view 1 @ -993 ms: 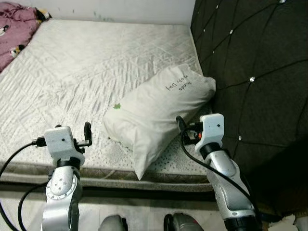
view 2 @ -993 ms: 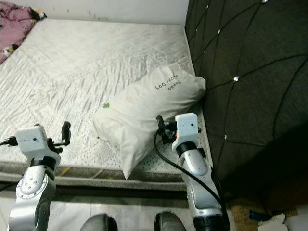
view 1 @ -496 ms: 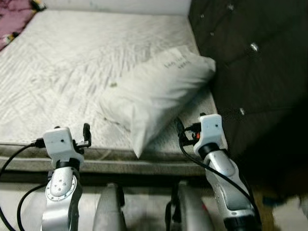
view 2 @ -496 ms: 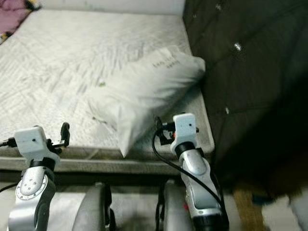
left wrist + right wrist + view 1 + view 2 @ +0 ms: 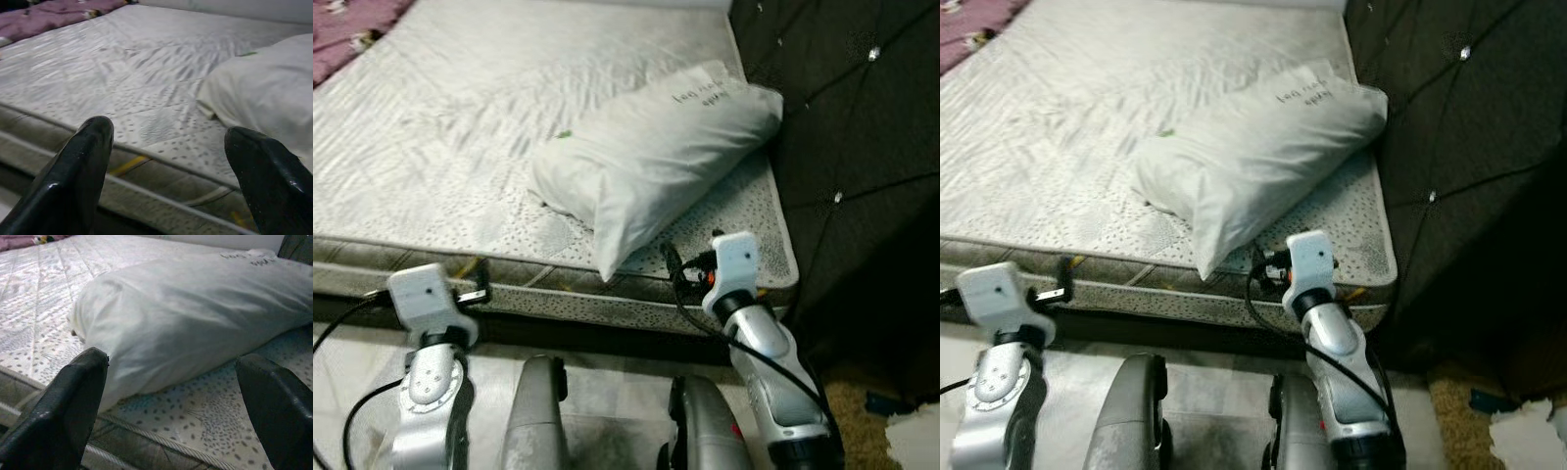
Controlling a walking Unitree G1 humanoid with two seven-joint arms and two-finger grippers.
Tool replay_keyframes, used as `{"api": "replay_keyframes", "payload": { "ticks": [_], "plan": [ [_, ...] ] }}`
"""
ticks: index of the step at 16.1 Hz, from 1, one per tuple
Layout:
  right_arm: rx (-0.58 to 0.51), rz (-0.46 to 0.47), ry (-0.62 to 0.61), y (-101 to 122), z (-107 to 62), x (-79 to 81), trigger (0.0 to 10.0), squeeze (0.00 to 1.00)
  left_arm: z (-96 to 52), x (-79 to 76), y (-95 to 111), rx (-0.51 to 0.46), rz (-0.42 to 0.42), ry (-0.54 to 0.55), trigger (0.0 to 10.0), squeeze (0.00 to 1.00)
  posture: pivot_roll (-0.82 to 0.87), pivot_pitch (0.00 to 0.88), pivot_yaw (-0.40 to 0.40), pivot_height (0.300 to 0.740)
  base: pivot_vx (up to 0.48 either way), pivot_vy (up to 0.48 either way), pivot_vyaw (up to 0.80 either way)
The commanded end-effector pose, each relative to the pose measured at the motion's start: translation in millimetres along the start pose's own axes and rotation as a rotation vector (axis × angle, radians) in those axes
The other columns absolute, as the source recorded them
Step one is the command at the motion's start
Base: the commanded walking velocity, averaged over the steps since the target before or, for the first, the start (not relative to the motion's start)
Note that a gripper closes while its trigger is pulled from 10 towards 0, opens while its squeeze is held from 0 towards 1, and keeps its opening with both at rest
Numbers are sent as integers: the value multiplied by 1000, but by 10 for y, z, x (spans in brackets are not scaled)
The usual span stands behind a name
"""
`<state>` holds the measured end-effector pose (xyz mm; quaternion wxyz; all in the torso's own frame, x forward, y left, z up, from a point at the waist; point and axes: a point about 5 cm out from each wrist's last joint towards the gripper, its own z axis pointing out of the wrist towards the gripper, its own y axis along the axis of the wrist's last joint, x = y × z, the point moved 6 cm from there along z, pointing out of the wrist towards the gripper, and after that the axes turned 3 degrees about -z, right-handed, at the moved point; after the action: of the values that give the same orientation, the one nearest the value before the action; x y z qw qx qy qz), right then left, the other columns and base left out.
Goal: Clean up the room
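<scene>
Reaching from here is your first risk: both claws hang at the mattress edge, the right one already close to the pillow. The white pillow [image 5: 651, 162] lies at an angle on the bare mattress [image 5: 440, 147], its far end against the dark tufted headboard [image 5: 862, 147] and its near corner poking over the mattress edge. Your right claw [image 5: 171, 396] is spread wide and empty, aimed at the pillow's long near side, to the right of that corner; your left claw [image 5: 168, 166] is likewise spread wide with nothing in it, facing the mattress edge well to the left of the pillow.

Close on too little fabric and the slack cover will likely slip out, or the pillow will sag and drag off the edge onto the floor. Come in too low and the right claw could jam against the mattress side instead of the pillow. Watch the black cables [image 5: 690, 294] looping beside the right wrist; they could snag on the bed frame as you push forward. The robot's legs [image 5: 533, 421] stand near the bed base, so a hurried step risks a knock. A purple blanket [image 5: 357, 24] lies at the far left corner, beyond easy reach.
</scene>
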<state>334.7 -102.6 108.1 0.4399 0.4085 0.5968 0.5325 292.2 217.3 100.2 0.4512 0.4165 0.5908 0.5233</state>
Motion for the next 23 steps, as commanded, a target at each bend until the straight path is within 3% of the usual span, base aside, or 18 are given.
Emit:
{"api": "replay_keyframes", "payload": {
  "ticks": [1, 6, 14, 18, 23],
  "plan": [
    [7, 4, 1, -17, -10, -2, 10000, 0, -13, 7, 17, -7, -1, -4, 10000, 0, 42, 127, -12, 606, 262, 0, 0],
    [-9, -24, 32, 8, 21, 58, 10000, 0, 44, -80, 64, -22, -12, -37, 10000, 0, 42, 114, -10, 606, 480, 0, 609],
    [-3, 2, 43, -1, 60, 66, 10000, 0, 56, -104, 69, -23, -29, -49, 10000, 0, 43, 123, -10, 606, 420, 0, 0],
    [1, 12, 41, -16, 60, 56, 10000, 0, 70, -148, 69, -23, -36, -42, 10000, 0, 43, 124, -9, 606, 62, 0, 0],
    [9, 17, 45, -29, 67, 61, 10000, 0, 76, -150, 45, -11, -39, -43, 10000, 0, 41, 128, -10, 552, 0, 0, 0]
  ]
}}
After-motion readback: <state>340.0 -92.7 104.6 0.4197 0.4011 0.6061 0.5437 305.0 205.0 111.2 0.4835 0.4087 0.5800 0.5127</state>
